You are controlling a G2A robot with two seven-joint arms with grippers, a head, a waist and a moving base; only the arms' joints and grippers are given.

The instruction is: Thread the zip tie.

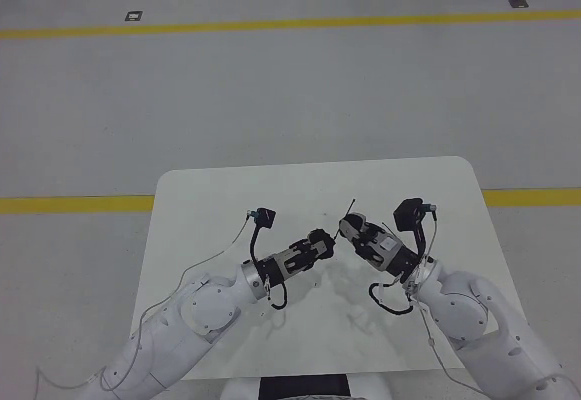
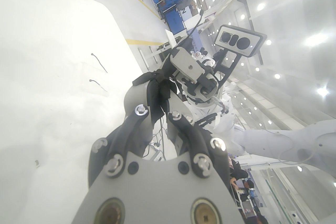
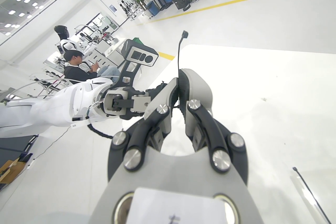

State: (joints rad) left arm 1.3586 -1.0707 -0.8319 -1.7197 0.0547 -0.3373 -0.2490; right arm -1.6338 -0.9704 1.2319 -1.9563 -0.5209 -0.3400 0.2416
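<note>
1. The right gripper (image 3: 179,79) is clamped on the black zip tie (image 3: 179,59). Its two padded fingers are pressed together with the strap pinched between them.
2. The zip tie stands nearly upright out of that grip. Its strap rises from the fingertips and ends in a small square head above the gripper, leaning toward the far side of the white table (image 3: 262,72). The length below the fingertips is hidden by the fingers.
3. The left gripper (image 2: 156,86) is drawn narrow, with its black pads together. I cannot tell whether anything is held between them.
4. From above, both grippers are over the middle of the table, the left one on the left and the right one on the right. Their tips are close together and point at each other. The tie's head pokes out of the right gripper toward the far edge.
5. Two loose ties (image 2: 99,62) lie flat on the table, one of them close beside the right gripper.
</note>
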